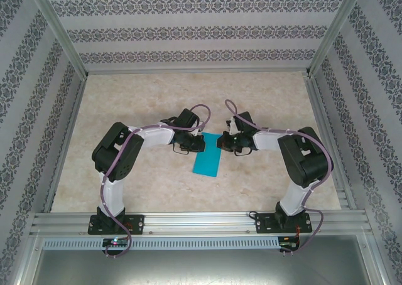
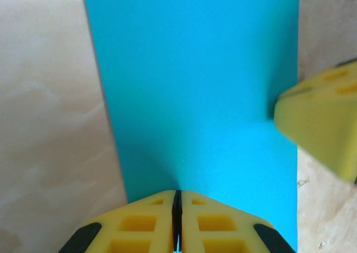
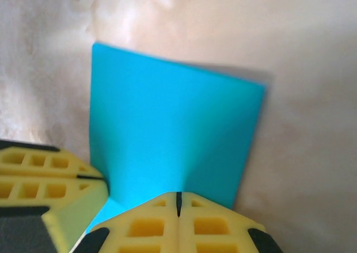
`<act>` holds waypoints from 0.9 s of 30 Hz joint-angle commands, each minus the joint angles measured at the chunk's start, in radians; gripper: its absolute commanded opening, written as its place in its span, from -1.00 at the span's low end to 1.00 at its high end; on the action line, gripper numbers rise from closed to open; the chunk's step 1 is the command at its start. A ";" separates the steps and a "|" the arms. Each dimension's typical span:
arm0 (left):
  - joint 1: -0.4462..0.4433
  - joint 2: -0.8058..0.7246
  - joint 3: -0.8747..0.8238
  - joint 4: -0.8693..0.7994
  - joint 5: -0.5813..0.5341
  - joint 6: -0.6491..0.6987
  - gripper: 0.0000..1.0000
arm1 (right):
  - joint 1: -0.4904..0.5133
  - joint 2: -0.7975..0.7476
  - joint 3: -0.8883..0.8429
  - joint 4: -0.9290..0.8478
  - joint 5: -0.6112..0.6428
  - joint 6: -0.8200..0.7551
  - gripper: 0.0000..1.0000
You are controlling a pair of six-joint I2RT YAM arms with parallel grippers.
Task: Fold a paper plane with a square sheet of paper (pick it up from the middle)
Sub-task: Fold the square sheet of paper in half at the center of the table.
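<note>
I find the left gripper (image 2: pixel 177 198) pinched shut on an edge of the square sheet of paper (image 1: pixel 207 162). The right gripper (image 3: pixel 178 198) is likewise clamped on it. The sheet sits mid-table (image 1: pixel 125 109), between both claws.

beige marbled tabletop (image 1: pixel 125 178); patterned wallpaper panels (image 1: pixel 188 27) on three sides; aluminium frame rail (image 1: pixel 201 221) along near edge.
</note>
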 commanded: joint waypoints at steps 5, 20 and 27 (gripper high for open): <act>0.030 0.029 -0.079 -0.188 -0.123 0.035 -0.74 | -0.042 0.027 0.035 -0.011 0.036 -0.039 -0.92; 0.035 0.018 -0.066 -0.207 -0.109 0.045 -0.75 | 0.072 0.040 0.135 -0.013 -0.005 0.006 -0.91; 0.038 0.018 -0.066 -0.210 -0.102 0.055 -0.75 | 0.054 0.112 0.165 -0.061 0.026 -0.033 -0.91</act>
